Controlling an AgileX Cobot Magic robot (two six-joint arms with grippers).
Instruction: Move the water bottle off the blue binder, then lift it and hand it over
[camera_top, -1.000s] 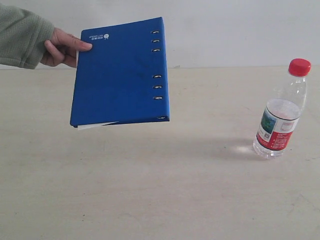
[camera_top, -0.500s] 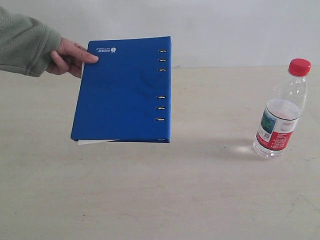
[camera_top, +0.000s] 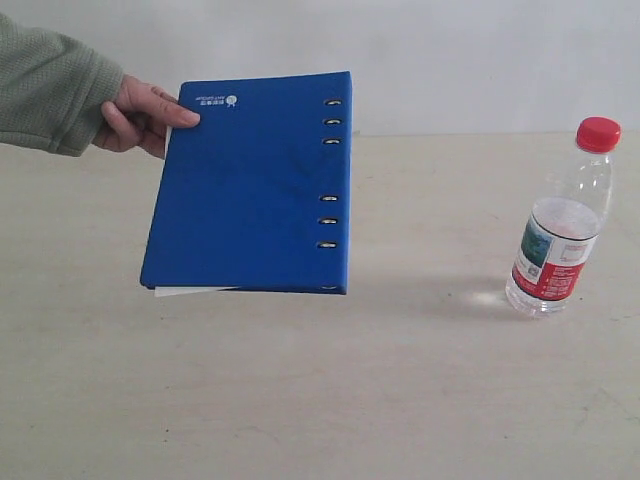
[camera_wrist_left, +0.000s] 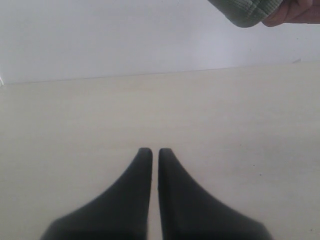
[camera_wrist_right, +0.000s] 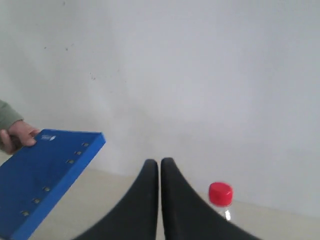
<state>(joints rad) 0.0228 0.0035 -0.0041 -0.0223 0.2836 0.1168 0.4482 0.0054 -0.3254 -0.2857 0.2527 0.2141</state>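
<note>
The blue binder (camera_top: 250, 180) is not lying on the surface (camera_top: 400, 400). A person's hand (camera_top: 140, 115), coming out of a green sleeve (camera_top: 50, 90), holds it by one far corner. The binder hangs in the air with its cover turned to the exterior camera, and its shadow falls on the surface below. The white pages (camera_top: 190, 291) show a little under the lower edge, because the grip at only one corner lets them sag.

The water bottle (camera_top: 560, 235) stands upright on the surface, on the right side of the exterior view and well apart from the binder. Its red cap (camera_top: 599, 133) is on. So the bottle is not resting on the binder now, and the binder is already lifted and in the person's hand.

The left hand (camera_wrist_left: 151, 150) is narrow, with only a thin slit between its two fingers, and it holds nothing. The right hand (camera_wrist_right: 159, 161) is narrow in the same way and is also empty. It looks toward the binder and the bottle cap from some way off. For taking the bottle, I think this hand must first open wider, since its fingers are shut
</note>
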